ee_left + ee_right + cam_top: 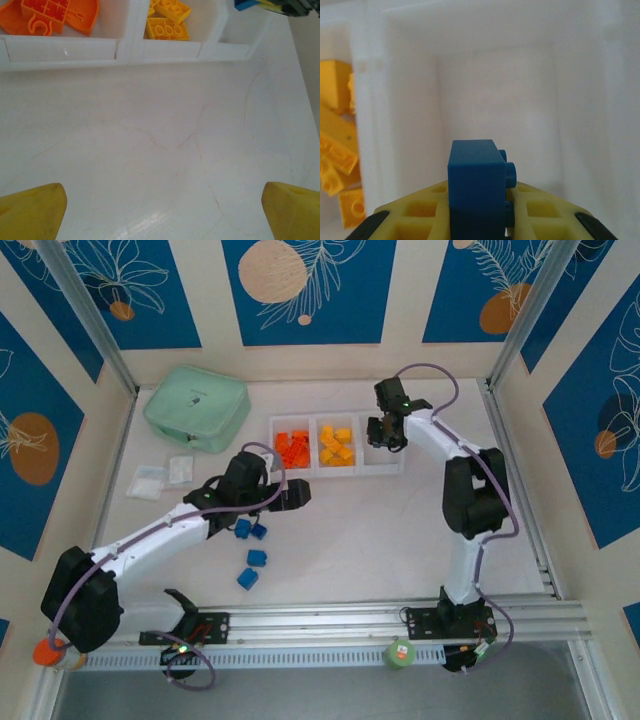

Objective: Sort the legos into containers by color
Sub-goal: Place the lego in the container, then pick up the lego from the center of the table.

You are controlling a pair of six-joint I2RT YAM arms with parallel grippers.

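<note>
Holding red-orange legos (pixel 292 448) in the left bin of the containers (pixel 312 472) and yellow-orange legos (pixel 335 447) in the middle bin, reading as two colours done. Clamping a blue brick (pixel 476 175) in the right gripper (pixel 479 215) above the bare third bin (pixel 495 90), not yet releasing. Leaving four blue bricks (pixel 257 557) loose on the table (pixel 380 530) beside the left gripper (pixel 160 215), hanging with fingers apart around nothing.

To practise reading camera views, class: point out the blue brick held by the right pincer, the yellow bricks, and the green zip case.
blue brick (pixel 472 177): right wrist view, its broad flat face.
yellow bricks (pixel 336 447): top view, middle of the pile.
green zip case (pixel 196 406): top view, centre of its lid.
</note>
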